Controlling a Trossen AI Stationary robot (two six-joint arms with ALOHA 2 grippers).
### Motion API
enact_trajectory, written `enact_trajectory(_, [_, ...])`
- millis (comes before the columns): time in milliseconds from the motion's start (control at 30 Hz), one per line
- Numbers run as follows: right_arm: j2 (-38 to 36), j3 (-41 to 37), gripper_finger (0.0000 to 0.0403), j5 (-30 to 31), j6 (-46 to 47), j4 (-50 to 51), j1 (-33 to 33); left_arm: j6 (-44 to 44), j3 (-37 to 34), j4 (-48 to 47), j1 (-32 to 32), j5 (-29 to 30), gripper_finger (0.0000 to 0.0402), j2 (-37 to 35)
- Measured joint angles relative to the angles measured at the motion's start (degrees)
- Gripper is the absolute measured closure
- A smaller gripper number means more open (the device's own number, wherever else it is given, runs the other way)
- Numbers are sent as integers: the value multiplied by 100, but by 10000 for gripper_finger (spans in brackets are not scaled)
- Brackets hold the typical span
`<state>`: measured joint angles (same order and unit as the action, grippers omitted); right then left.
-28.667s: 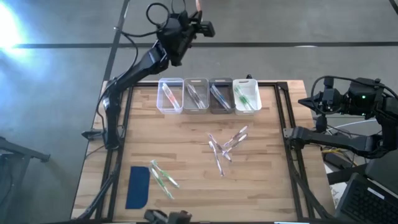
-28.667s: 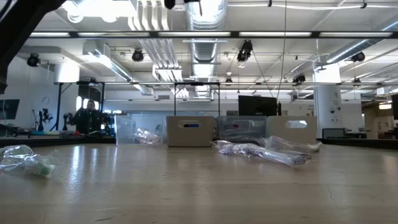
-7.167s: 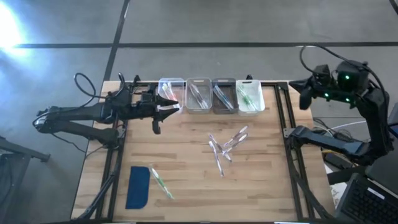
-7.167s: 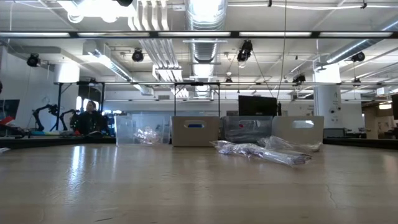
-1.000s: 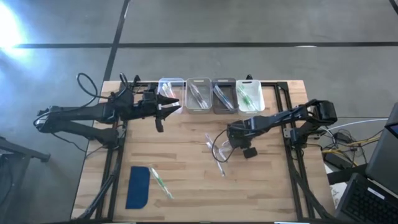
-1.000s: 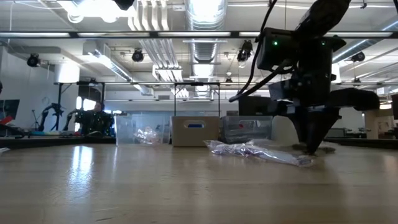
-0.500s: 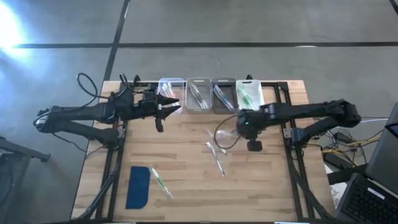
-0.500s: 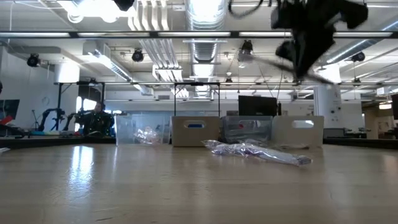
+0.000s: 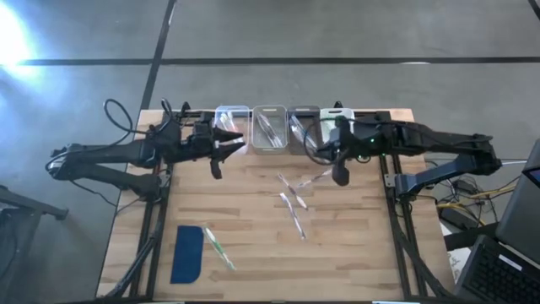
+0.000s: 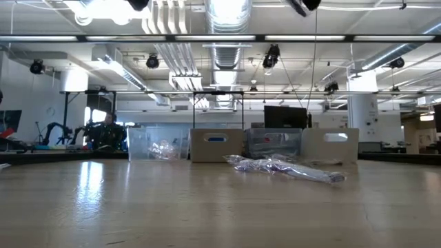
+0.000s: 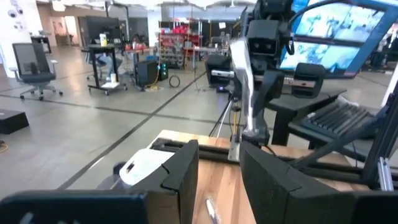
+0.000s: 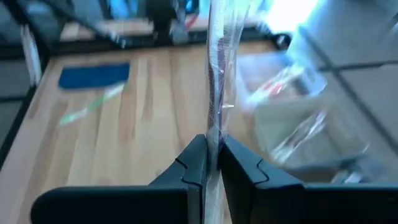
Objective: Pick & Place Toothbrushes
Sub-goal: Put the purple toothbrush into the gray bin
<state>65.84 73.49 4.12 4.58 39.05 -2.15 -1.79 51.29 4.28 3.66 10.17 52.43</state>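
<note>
My right gripper (image 9: 321,145) hangs high over the far right of the table, by the row of small bins (image 9: 268,128), shut on a toothbrush in a clear wrapper (image 12: 216,68). More wrapped toothbrushes (image 9: 293,201) lie loose mid-table and show as a pile (image 10: 284,167) in the low view. A green one (image 9: 218,245) lies beside the blue pad (image 9: 187,253). My left gripper (image 9: 232,142) waits level by the leftmost bin (image 9: 230,128), and its fingers (image 11: 185,177) stand apart with nothing between them. My right gripper pinches the wrapped toothbrush (image 12: 213,140) between its two fingertips. The toothbrush stands upright, across the fingers. The fingers hide whatever lies behind the pinch. It is lifted clear of the table, above the bins.
Four small bins (image 9: 336,128) stand side by side along the far edge, each with toothbrushes inside. A black frame rail (image 9: 390,181) runs along the table's right side. Bare wood (image 9: 354,245) lies at the near right. The room beyond (image 10: 103,131) holds benches and a person.
My right gripper has risen steeply from the pile mid-table and swung toward the far edge and the bins, tipping from pointing down to a shallow slant. It has carried one wrapped toothbrush up clear of the table. The rest of the pile has stayed put.
</note>
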Motion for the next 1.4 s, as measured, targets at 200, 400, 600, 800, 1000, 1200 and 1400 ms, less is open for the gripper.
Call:
enact_trajectory(200, [193,425,376,107,27,-421,0,-1,0,552,0,-2,279,159])
enact_trajectory(400, [367,599,376,116,67,-794,0,-7,0,1280,2,-2,279,459])
enact_trajectory(600, [412,597,376,114,107,-928,0,-139,11,1982,2,-246,279,847])
enact_trajectory(800, [420,595,376,103,97,-1150,0,-171,64,2713,0,-362,279,1319])
enact_trajectory(1000, [427,595,376,93,81,-1244,0,-152,429,3130,0,-429,279,1916])
enact_trajectory(1200, [427,595,376,55,-19,-1311,2,-150,1072,3122,0,-527,279,2610])
enact_trajectory(1400, [427,595,376,42,-49,-1314,2,31,1836,3122,2,-957,279,3271])
